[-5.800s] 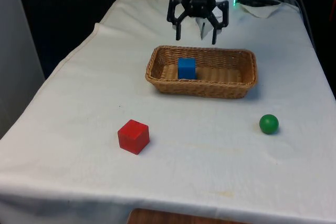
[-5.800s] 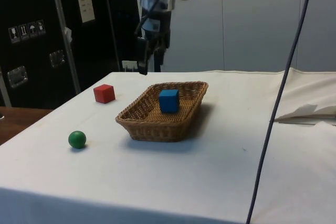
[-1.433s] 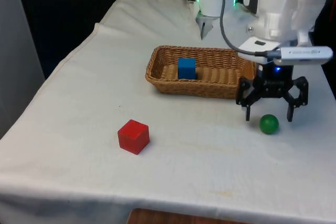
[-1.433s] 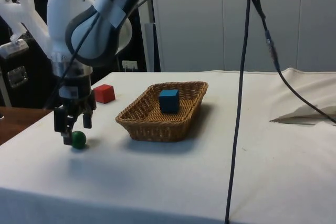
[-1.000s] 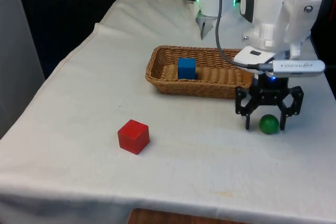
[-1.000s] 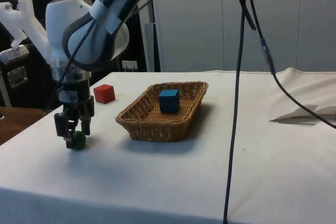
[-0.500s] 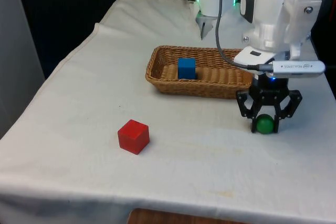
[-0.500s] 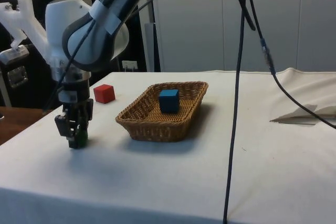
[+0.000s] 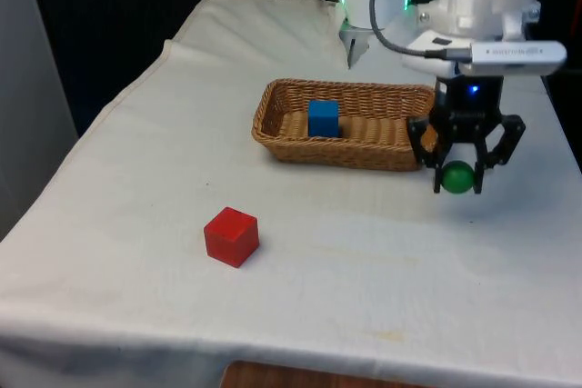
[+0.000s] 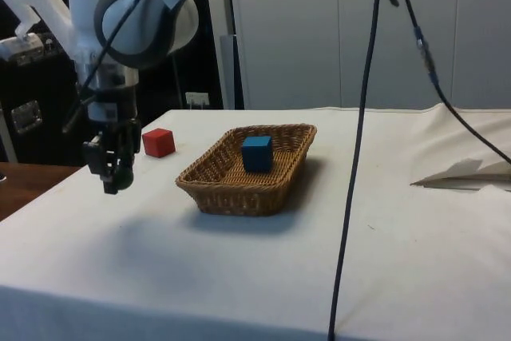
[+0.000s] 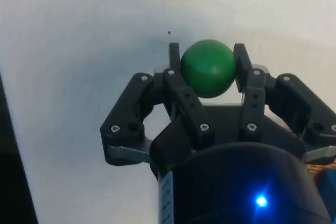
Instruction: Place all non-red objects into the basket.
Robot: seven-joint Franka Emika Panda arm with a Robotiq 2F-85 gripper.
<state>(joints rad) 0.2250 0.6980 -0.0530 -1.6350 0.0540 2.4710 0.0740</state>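
The small green ball [image 9: 456, 176] is hanging above the white-clothed tabletop [image 9: 364, 261], clamped in the black two-finger end effector [image 9: 459, 179] just beside the woven wicker basket [image 9: 382, 144]; in the side view the fingers [image 10: 113, 175] are hiding it.

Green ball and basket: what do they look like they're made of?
Green ball, clamped in the gripper: smooth, evenly painted with a soft sheen and no seam, likely painted wood or hard plastic. Basket: tan woven strands with a braided rim, so it looks like wicker or rattan, unvarnished.
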